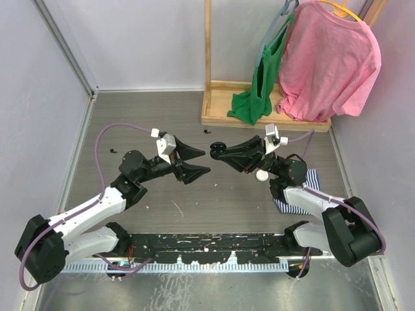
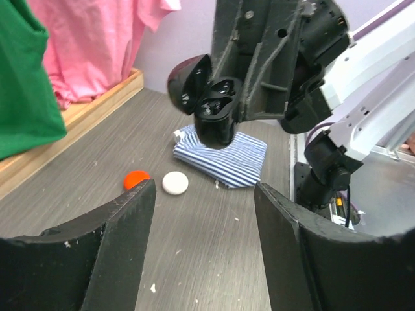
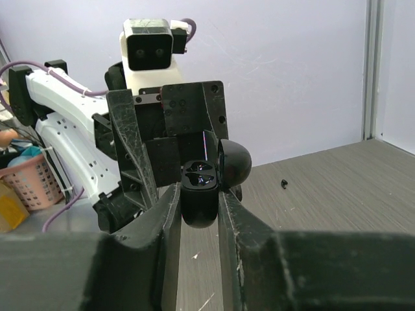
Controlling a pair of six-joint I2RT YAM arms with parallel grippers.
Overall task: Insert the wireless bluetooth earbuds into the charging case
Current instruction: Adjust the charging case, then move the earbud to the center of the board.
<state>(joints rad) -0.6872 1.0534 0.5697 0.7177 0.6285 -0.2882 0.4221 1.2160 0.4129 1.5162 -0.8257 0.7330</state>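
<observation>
Your two black grippers meet above a grey wood-grain table (image 1: 227, 207). Right gripper (image 3: 198, 197): fingers clamped on one open black clamshell charging case (image 2: 217, 120), held aloft. Left gripper (image 2: 204, 191): fingers spread wide, empty, facing the case. Beyond lie one folded blue-striped cloth (image 2: 224, 159), one white disc (image 2: 175, 183) and one red disc (image 2: 136, 178). Two tiny black earbuds lie on the table, well apart.

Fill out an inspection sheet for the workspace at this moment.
Surface: grey wood-grain table.
Job's things: open black case held in the air; two tiny black earbuds lying on the table.
Clutter: white disc, red disc, striped cloth.
Grippers: left tool open, empty; right tool shut on the case.
Cables: purple cable along the left arm.
Surroundings: wooden rack with pink shirt and green shirt.
</observation>
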